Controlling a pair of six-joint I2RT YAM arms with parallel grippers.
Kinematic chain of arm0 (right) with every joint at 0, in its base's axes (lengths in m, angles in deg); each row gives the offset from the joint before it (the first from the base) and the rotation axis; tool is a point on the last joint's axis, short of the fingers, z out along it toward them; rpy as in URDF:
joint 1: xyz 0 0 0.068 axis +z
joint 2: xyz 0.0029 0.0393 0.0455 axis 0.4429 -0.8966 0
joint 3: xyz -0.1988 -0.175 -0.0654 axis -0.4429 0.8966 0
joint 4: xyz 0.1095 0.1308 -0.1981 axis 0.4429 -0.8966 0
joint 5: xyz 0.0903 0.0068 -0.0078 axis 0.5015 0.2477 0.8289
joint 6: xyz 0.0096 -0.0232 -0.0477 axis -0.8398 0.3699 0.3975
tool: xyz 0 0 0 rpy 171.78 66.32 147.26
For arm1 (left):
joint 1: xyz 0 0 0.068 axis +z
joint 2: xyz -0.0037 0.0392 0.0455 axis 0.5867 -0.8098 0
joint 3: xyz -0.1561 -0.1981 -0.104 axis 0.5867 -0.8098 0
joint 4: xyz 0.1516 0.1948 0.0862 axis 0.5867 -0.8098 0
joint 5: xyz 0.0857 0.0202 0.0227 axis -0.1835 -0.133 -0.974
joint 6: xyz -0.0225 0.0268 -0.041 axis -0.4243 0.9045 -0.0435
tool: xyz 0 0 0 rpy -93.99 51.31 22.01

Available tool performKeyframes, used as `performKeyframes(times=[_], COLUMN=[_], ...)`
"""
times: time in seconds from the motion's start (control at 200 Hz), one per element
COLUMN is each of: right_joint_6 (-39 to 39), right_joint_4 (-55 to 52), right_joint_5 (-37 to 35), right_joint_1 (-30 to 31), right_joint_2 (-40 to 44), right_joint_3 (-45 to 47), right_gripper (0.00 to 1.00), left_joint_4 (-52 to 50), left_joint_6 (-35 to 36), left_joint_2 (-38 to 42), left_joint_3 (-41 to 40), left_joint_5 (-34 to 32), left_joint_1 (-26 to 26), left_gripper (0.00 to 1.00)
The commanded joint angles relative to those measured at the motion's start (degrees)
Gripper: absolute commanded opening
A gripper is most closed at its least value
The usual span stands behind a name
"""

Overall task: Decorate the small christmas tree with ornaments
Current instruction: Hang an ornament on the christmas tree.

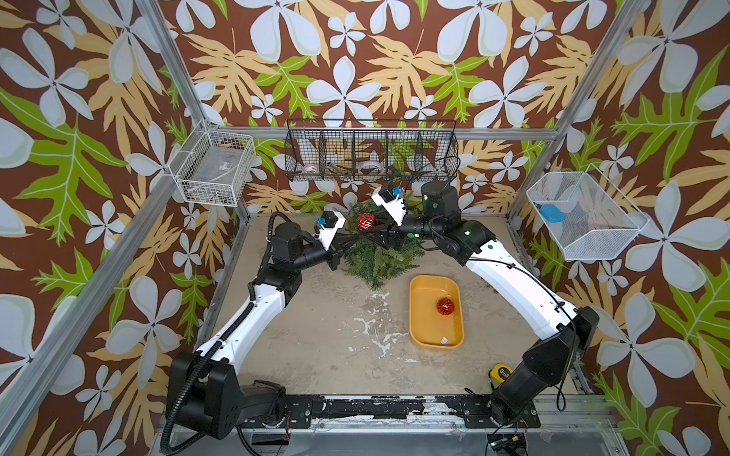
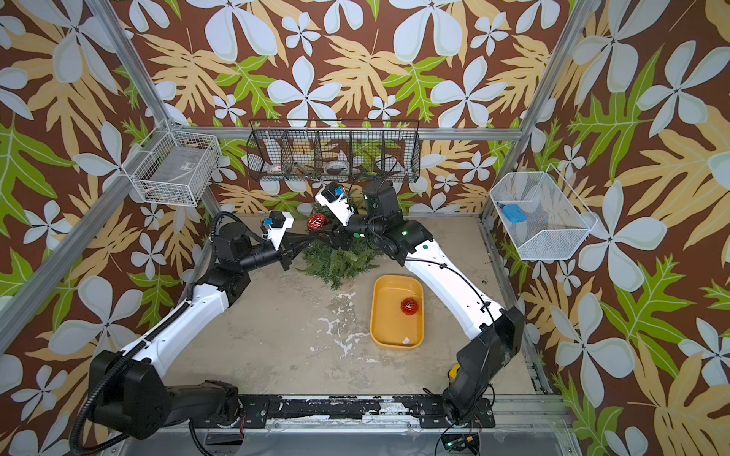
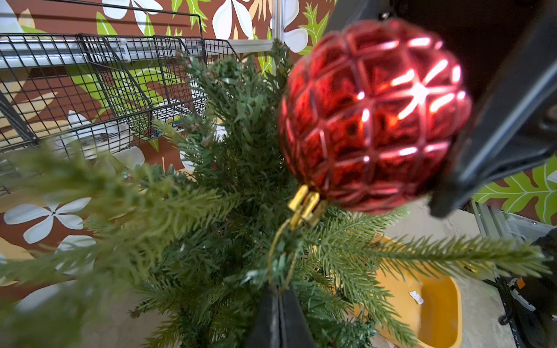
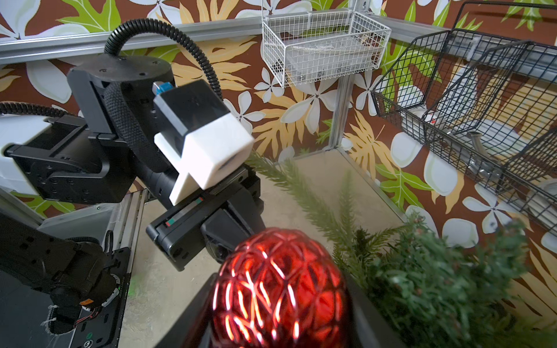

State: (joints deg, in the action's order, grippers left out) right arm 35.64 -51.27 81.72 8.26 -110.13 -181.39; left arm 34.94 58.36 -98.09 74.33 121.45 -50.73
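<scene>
Bare tabletop [image 1: 316, 335] beside yellow tray [image 1: 426, 292]; small christmas tree [image 1: 375, 260], left arm [image 1: 253, 312], right arm [image 1: 509, 284] across the back.

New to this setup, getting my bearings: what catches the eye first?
A shiny red bauble, clamped in the right gripper over the tree at the back; the left gripper pinches its gold loop. A second bauble lies in the yellow tray. Loud floral wallpaper surrounds everything.
</scene>
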Motion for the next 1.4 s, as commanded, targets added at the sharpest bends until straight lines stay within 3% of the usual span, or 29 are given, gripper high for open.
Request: performKeyframes(times=[0.0,0.841,1.396], right_joint_6=[0.15,0.82,0.27], right_joint_4=[0.24,-1.48,-2.41], right_joint_5=[-0.28,-2.89,-4.65], right_joint_1=[0.08,1.44,1.49], right_joint_2=[-0.23,-1.11,-0.89], right_joint_3=[-0.87,-3.43,-4.57], right_gripper=[0.43,0.42,0.42], left_joint_4=[0.29,1.17,-4.04], left_joint_6=[-0.71,-1.43,1.17], left_joint_2=[-0.25,1.46,2.44], left_joint_3=[0.39,-0.22,1.07], left_joint_5=[0.98,2.04,-0.01], left_joint_1=[-0.07,0.38,0.77], left_gripper=[0.00,0.00,0.00])
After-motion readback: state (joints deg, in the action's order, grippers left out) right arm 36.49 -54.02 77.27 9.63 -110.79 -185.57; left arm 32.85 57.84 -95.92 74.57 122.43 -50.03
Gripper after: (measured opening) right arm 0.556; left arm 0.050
